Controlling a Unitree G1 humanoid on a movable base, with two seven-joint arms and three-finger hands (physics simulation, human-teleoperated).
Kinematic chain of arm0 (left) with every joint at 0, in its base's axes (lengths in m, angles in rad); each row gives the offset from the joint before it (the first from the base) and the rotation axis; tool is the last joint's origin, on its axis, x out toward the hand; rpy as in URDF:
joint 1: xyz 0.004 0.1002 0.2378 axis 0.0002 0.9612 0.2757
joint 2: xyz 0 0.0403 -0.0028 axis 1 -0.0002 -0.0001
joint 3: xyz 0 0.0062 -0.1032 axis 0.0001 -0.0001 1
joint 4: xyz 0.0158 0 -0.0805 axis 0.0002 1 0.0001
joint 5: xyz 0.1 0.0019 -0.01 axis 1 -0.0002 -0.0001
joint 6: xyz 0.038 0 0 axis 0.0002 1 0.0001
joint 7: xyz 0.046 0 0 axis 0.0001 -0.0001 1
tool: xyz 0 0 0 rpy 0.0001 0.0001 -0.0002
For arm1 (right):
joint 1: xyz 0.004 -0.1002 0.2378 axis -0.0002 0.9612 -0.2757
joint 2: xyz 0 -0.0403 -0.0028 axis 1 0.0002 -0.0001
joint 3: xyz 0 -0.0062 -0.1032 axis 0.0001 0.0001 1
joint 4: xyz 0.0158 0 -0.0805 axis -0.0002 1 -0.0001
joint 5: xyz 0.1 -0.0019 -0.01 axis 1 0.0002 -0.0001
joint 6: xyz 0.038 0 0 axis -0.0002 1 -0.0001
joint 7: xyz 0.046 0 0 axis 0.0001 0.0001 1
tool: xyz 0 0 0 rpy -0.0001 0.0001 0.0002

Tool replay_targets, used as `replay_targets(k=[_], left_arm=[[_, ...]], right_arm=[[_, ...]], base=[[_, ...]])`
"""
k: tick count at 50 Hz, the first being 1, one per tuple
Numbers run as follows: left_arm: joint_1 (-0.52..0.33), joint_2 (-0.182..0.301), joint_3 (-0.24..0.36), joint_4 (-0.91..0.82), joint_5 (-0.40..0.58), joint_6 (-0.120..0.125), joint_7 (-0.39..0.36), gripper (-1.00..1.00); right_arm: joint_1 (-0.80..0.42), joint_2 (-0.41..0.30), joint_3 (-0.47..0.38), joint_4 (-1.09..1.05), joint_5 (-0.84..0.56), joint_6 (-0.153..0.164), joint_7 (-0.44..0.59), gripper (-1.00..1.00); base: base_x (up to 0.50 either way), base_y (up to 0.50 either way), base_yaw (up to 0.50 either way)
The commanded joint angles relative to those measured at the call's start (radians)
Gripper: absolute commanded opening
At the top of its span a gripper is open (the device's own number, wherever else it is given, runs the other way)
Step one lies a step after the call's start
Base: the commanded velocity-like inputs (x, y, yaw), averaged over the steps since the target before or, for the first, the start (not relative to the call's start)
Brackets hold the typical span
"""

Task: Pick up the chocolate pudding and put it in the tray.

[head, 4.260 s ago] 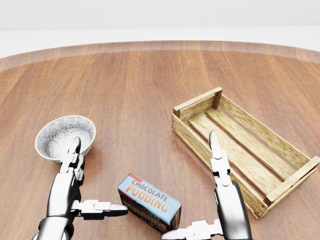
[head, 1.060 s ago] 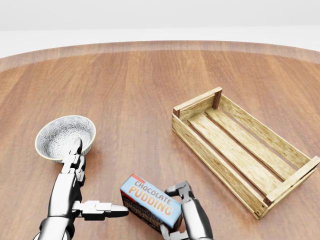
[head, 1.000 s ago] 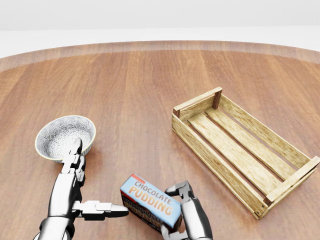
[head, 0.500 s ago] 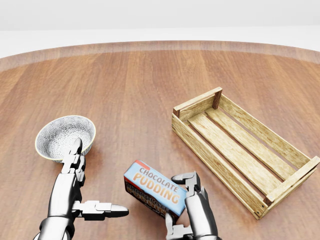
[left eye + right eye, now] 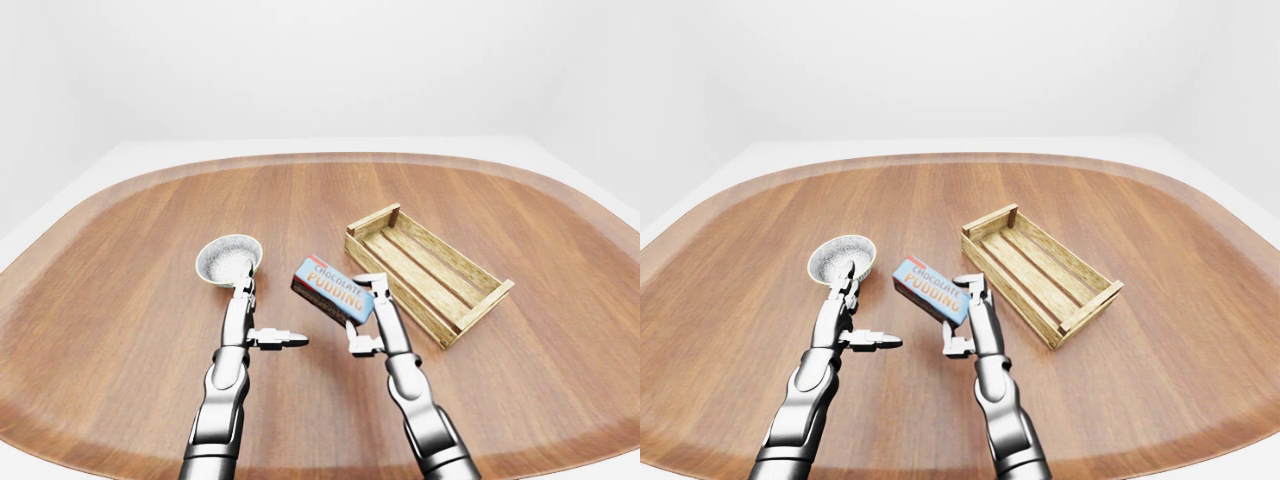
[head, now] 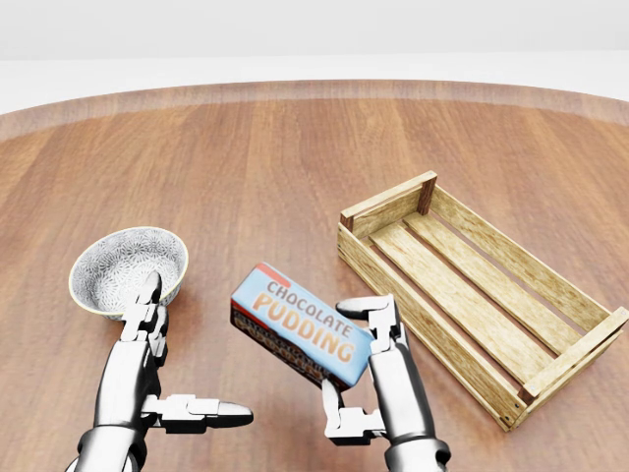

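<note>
Right hand (image 6: 378, 369) raised off the table (image 6: 295, 167), fingers closed round the right end of the chocolate pudding (image 6: 300, 324), box held tilted, label up, in the air left of the tray (image 6: 472, 295) and apart from its near wall. Left hand (image 6: 147, 374) spread wide, one finger pointing up the head view toward the patterned bowl (image 6: 128, 267), thumb stretched right, gripping nothing. Nothing between box and tray

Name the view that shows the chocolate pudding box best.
The head view: the chocolate pudding appears largest there, its label readable, right hand gripping it. Both eye views show the same box much smaller.
</note>
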Motion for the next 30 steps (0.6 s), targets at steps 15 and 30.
replay_targets(k=[15, 30], left_arm=[[0.002, 0.0, -0.001, -0.011, -0.006, 0.003, -0.007, 1.0], [0.002, 0.0, -0.001, -0.011, -0.006, 0.003, -0.007, 1.0]], right_arm=[[-0.144, -0.001, -0.057, 0.045, 0.038, 0.0, 0.016, -1.0], [-0.381, -0.024, -0.126, 0.133, 0.042, 0.0, 0.039, -1.0]], base=[[0.0, 0.0, 0.0], [0.0, 0.0, 0.0]])
